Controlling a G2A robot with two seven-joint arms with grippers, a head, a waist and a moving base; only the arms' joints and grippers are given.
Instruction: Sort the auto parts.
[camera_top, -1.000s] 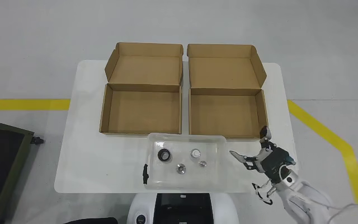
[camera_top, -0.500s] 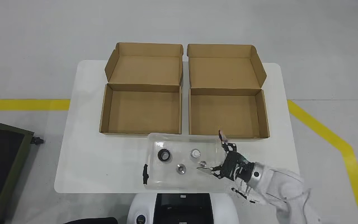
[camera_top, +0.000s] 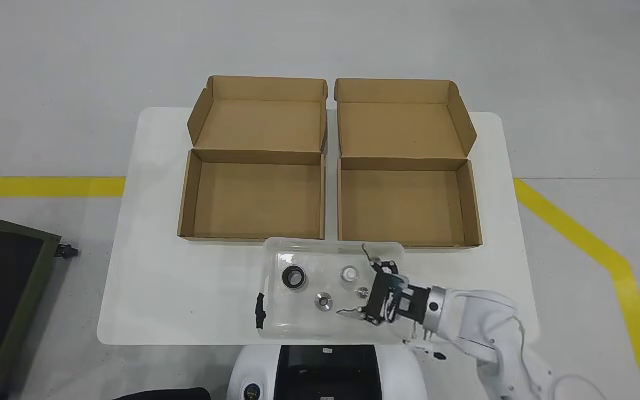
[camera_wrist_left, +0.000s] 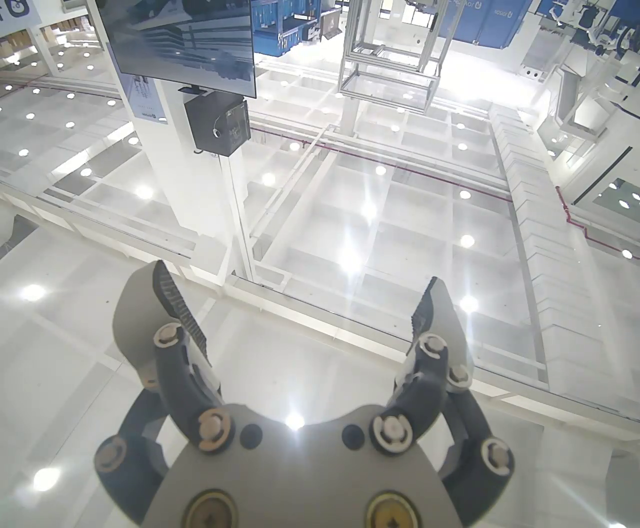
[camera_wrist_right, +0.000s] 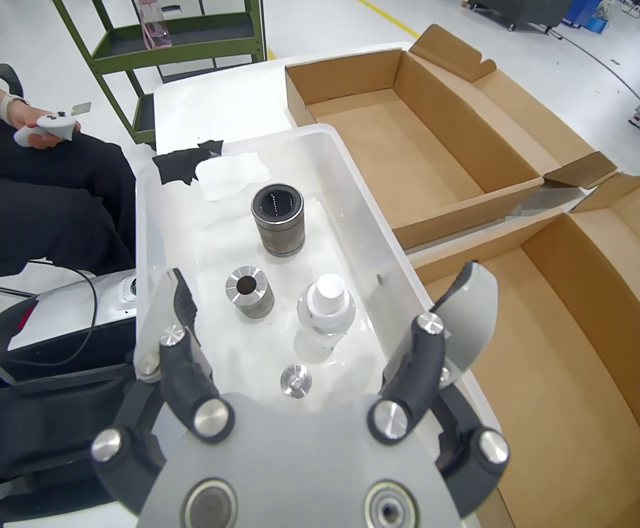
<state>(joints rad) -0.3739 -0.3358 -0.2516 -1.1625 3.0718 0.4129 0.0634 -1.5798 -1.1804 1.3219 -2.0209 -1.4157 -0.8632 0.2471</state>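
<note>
Right end effector (camera_wrist_right: 324, 279) fingers wide apart, empty, over clear plastic bin (camera_wrist_right: 360, 182). Small silver metal disc part (camera_wrist_right: 296, 381) between fingers, close to palm, untouched. Left end effector (camera_wrist_left: 296, 277) apart, empty.

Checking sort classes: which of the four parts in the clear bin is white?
The capped bottle-shaped part, beside the bored steel bushing; the other three are grey or dark metal.
</note>
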